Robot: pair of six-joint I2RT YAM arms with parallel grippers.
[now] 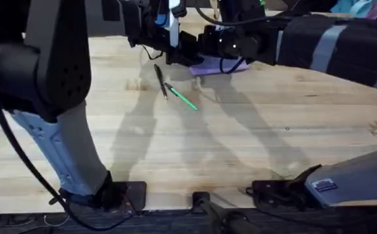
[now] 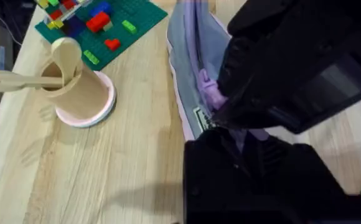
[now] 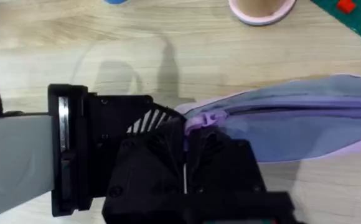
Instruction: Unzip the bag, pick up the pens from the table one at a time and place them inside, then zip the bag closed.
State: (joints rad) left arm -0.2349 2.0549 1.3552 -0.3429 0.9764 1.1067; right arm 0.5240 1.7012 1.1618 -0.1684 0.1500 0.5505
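Bag tag: a small label (image 2: pixel 200 118) is sewn at the edge of the bag (image 2: pixel 190 62), but its print is too small to read.
Arm sticker: a blue-and-white sticker (image 1: pixel 324 185) sits on the right arm's base, lettering illegible.
Elsewhere: no words, numbers or brand marks can be read.

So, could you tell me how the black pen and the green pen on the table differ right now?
Colour: the black pen is dark, the green pen bright green. Position: the black pen lies farther from the arm bases and from the bag, the green pen nearer the bases. Angle: the black pen runs steeper, the green pen slants more. Both lie flat on the table, ungripped, their near ends close together.
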